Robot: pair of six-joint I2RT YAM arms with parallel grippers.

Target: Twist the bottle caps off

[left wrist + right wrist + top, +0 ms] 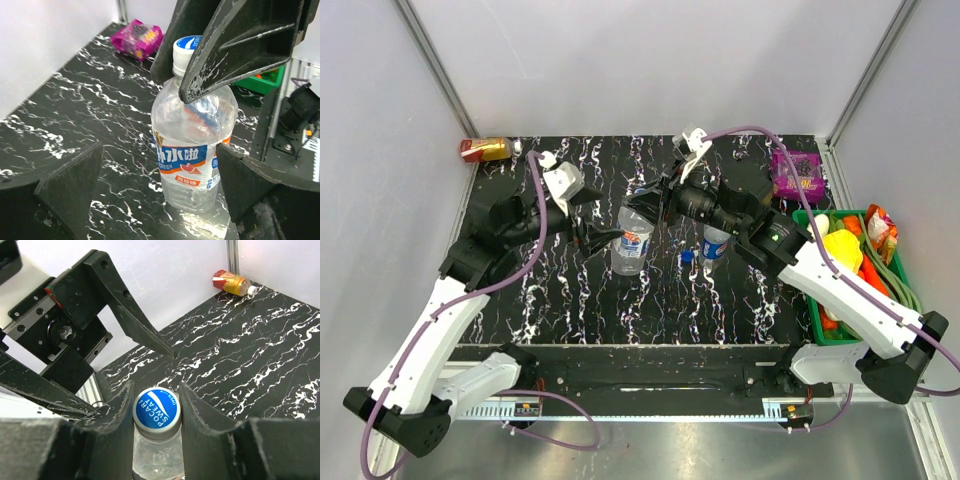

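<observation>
Right gripper (157,399): jaws narrow, clamped on white ribbed screw cap with blue top (157,413), which sits on clear plastic bottle with white, blue and red label (186,159). Left gripper (159,152): jaws wide, flanking that upright bottle held above black marbled worktop (75,100); contact cannot be told.

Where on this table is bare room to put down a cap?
Bare: the black marbled table strip from the clear plastic Pepsi bottle to the near edge. Crowded: the middle, where the right gripper pinches the blue-topped white cap.
</observation>
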